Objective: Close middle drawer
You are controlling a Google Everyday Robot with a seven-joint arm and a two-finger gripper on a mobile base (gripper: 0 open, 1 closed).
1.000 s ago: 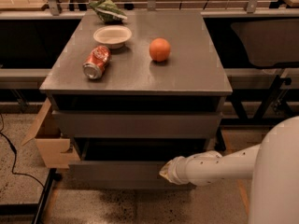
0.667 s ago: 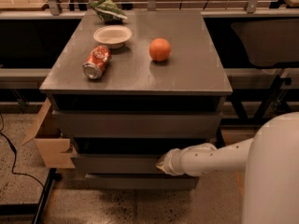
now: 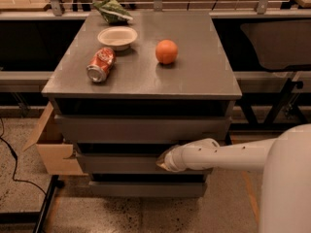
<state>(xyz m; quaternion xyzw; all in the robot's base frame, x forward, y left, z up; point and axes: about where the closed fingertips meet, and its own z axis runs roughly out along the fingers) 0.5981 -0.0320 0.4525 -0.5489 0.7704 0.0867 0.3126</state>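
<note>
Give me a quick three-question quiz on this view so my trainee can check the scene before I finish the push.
1. True or false: the soda can stands upright on the cabinet top.
2. Which drawer front is the gripper at? A) the top one B) the middle drawer C) the lowest one
3. Fill in: the round fruit to the right of the bowl is an ____.
Key: 1 false, it lies on its side; 2 B; 3 orange.

light: dim, warm | shadow: under cabinet top (image 3: 194, 76) | gripper (image 3: 163, 162): pale, against middle drawer (image 3: 116, 164) front
</note>
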